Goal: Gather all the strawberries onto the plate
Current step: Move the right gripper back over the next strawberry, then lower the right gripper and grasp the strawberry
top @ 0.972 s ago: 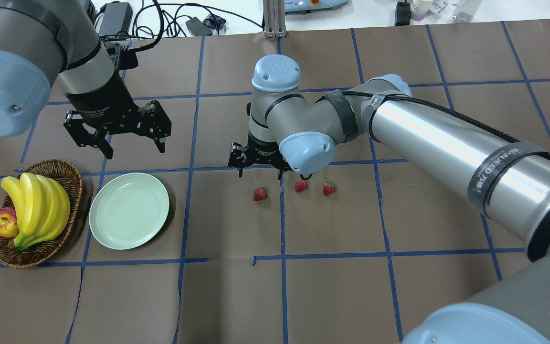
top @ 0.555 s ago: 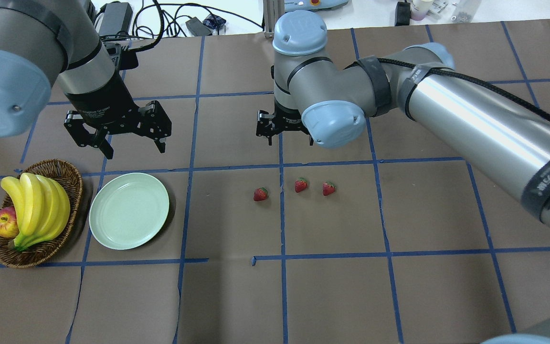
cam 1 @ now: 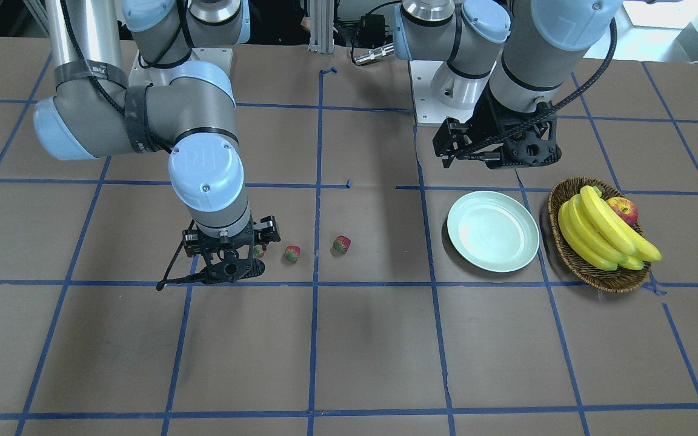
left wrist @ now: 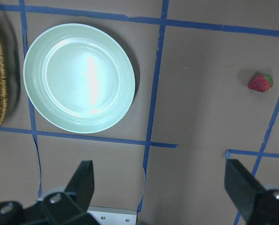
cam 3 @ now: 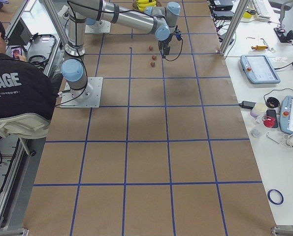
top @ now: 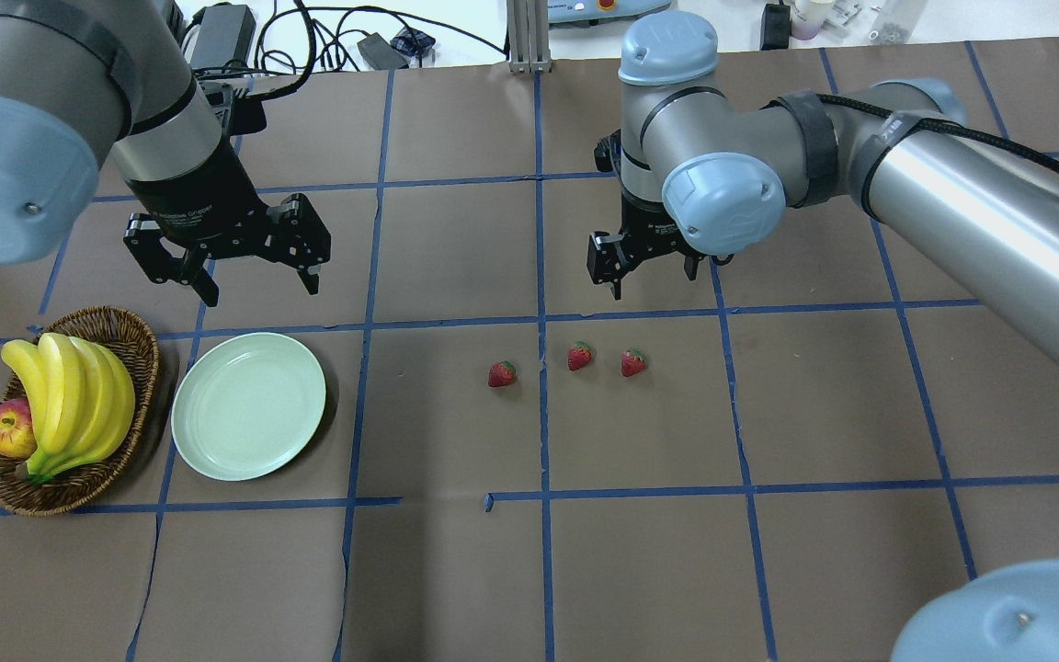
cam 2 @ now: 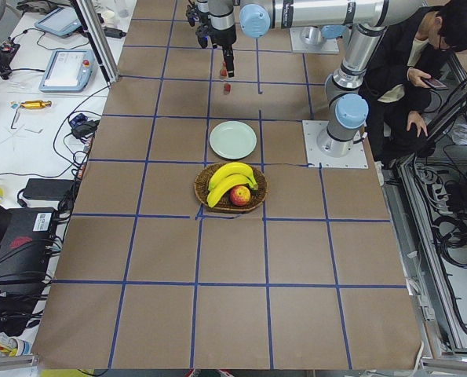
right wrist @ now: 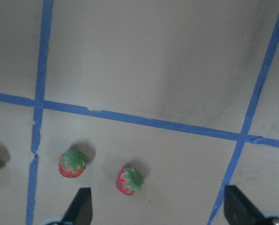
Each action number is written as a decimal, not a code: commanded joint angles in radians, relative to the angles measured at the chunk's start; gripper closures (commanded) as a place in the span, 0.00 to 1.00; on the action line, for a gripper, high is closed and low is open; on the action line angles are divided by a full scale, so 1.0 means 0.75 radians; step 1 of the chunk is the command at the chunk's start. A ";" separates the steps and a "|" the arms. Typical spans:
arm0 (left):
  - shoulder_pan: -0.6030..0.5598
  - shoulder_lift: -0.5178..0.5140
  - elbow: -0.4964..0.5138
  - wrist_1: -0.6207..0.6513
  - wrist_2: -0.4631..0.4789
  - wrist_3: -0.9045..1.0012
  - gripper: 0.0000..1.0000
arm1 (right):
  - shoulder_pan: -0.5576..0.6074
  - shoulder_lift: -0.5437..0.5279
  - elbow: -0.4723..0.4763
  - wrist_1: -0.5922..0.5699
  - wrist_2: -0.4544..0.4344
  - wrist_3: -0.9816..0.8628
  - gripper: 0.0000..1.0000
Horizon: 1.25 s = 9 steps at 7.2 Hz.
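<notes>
the right arm (top: 952, 202) reaches in over the table (top: 640, 552) with its wrist bent straight down. the right gripper (top: 654, 280) hangs above the brown paper, jaws spread wide with nothing between them. in its wrist view both fingers (right wrist: 81, 208) show at the bottom corners. one of the strawberries (right wrist: 130, 180) lies on the paper within the span of the jaws, nearer one finger than the other, and a second straight ahead of that finger. the third sits just outside that finger, cut by the frame edge. a blue tape line (right wrist: 144, 121) runs across ahead of the jaws. the three berries lie in a short row, apart from one another and touched by nothing.

the left arm (top: 162, 119) stands steep over its own side. the left gripper (top: 258, 285) points down, its jaws likewise wide apart and holding nothing. the plate (left wrist: 80, 77) lies flat below and ahead of these jaws, toward one finger's side. just beyond the plate is the basket (top: 130, 331) of bananas (top: 70, 400) and an apple (top: 8, 430), its rim close to the plate's rim but not touching. one berry shows far out past the other finger.

a broad stretch of brown paper lies between the plate and the nearest berry, crossed only by tape lines. more paper spreads on every side of the row. the table's far edge, where cables (top: 327, 37) lie, is well beyond both grippers.
</notes>
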 commanded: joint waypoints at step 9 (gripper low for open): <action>0.000 -0.001 -0.026 -0.001 0.002 -0.006 0.00 | -0.008 0.065 0.259 -0.192 0.100 0.352 0.04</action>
